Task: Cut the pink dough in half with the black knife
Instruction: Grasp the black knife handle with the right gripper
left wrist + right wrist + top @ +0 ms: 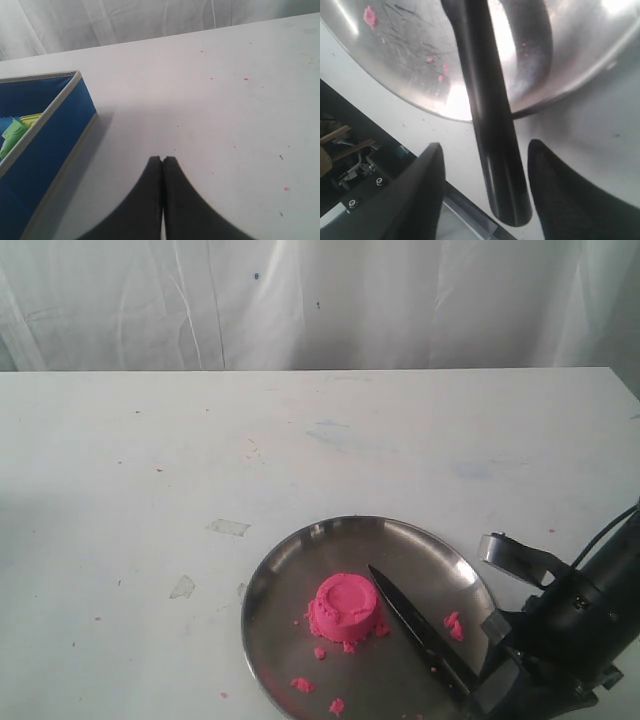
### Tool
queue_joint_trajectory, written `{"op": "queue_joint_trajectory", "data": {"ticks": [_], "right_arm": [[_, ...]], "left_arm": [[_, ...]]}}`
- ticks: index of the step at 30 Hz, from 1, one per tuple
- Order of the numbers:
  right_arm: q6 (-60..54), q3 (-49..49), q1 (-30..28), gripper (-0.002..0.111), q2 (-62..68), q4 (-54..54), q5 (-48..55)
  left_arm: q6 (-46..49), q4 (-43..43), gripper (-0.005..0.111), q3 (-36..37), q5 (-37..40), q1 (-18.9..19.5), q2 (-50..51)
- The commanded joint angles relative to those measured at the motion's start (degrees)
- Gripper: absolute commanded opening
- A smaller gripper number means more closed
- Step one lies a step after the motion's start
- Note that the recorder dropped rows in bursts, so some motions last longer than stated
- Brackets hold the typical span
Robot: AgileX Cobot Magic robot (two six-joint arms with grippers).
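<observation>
Lower right: right gripper [498,625], jaws spread, hides the handle end of the black knife [415,625]; steel plate [290,575] cropped below; pink dough [346,608] whole. Left gripper [162,159] pressed together.

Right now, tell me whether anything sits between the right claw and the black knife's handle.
Nothing visible does. The right claw is open, and the handle of the black knife lies between its fingers with a clear gap on each side.

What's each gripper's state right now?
Left gripper: shut, empty.
Right gripper: open, jaws either side of the knife handle, not gripping it.
</observation>
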Motion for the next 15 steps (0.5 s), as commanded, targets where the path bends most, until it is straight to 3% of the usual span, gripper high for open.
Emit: {"op": "queue_joint_trajectory", "data": {"ticks": [1, 9, 15], "right_arm": [[-1.6, 0.2, -0.3, 0.045, 0.5, 0.9, 0.6], [-1.6, 0.2, -0.3, 0.031, 2.9, 0.8, 1.0], [-1.6, 0.2, -0.3, 0.012, 2.9, 0.5, 0.8]], "left_arm": [[0.0, 0.0, 0.0, 0.2, -0.2, 0.1, -0.3], [0.0, 0.0, 0.0, 0.2, -0.2, 0.1, -0.3], [0.0, 0.0, 0.0, 0.2, -0.2, 0.1, -0.3]]}}
